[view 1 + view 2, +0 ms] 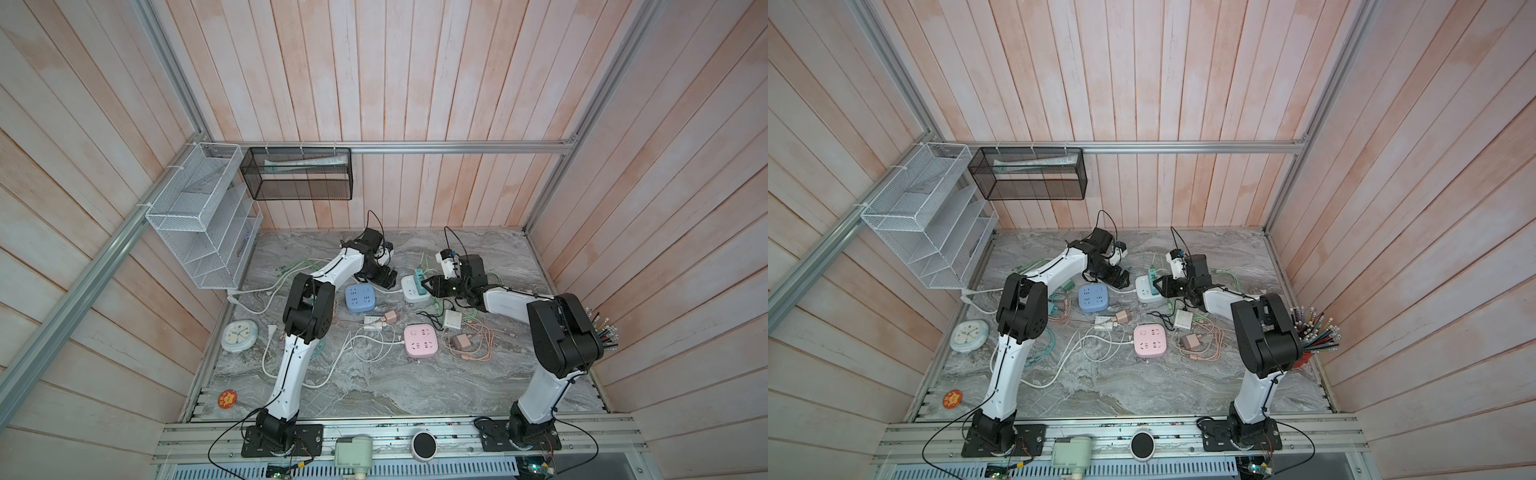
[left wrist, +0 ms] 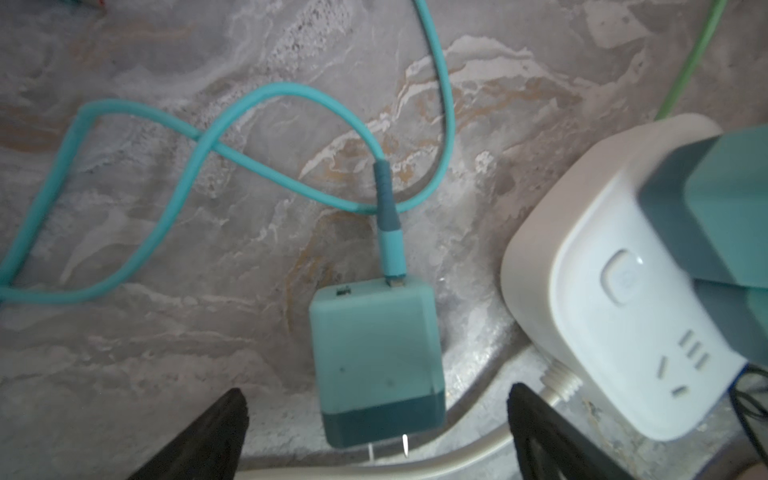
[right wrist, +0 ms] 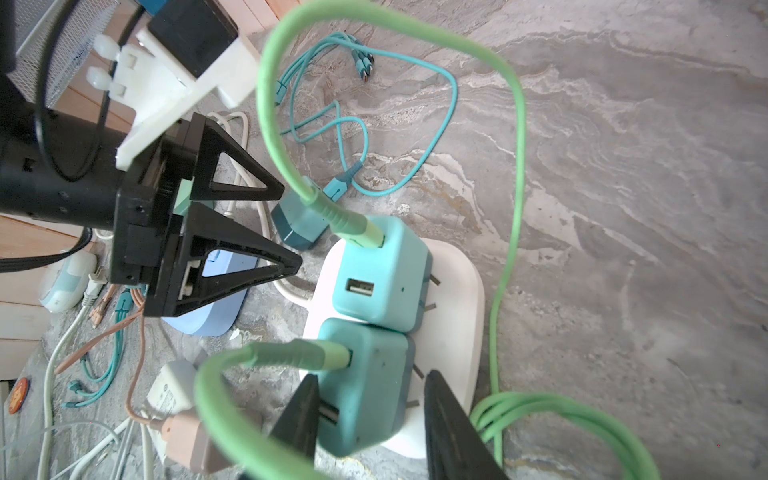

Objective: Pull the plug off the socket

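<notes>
A white socket (image 1: 409,286) (image 3: 457,299) lies mid-table with two teal plugs standing in it, their prongs partly showing. My right gripper (image 3: 371,378) (image 1: 426,286) straddles the nearer plug (image 3: 365,390). One finger touches its side and the other stands a little off, so the gripper is open. The second plug (image 3: 382,274) carries a green cable. A third teal plug (image 2: 376,361) (image 3: 299,226) lies loose on the marble beside the socket (image 2: 615,291), prongs bare. My left gripper (image 2: 376,395) (image 1: 384,279) hovers open over it, touching nothing.
A blue socket cube (image 1: 360,298), a pink one (image 1: 420,340), a white adapter (image 1: 453,319) and tangled cables (image 1: 469,345) crowd the middle. At the left edge lies a clock (image 1: 239,336). A bundle of pencils (image 1: 604,332) sits at the right edge.
</notes>
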Controlling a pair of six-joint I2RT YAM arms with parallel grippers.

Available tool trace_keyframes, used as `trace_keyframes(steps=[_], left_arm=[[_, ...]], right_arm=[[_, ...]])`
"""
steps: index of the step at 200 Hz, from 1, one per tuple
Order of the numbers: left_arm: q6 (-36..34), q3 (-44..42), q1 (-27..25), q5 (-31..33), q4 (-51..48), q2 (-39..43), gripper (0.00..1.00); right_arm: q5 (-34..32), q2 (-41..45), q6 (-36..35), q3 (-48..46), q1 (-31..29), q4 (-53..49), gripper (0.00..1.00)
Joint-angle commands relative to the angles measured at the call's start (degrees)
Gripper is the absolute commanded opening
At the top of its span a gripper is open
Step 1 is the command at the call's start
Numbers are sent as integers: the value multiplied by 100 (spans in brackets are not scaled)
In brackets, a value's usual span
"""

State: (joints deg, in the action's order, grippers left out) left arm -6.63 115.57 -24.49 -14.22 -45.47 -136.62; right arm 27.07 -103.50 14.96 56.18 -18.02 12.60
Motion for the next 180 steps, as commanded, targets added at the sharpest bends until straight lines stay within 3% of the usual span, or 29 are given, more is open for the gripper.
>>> trace_keyframes(steps=[1,86,180], left_arm=[[11,229,-17,145,-38,124,100],[-170,-643,-248,-56,755,913,100],[-179,-913,-583,-172,941,685,100]], right_arm=[[-153,-153,-46,-135,-54,-795,40],[-233,185,-63,-32,-59,-820,50],[-563,760,-25,179,-190,-1119,55]])
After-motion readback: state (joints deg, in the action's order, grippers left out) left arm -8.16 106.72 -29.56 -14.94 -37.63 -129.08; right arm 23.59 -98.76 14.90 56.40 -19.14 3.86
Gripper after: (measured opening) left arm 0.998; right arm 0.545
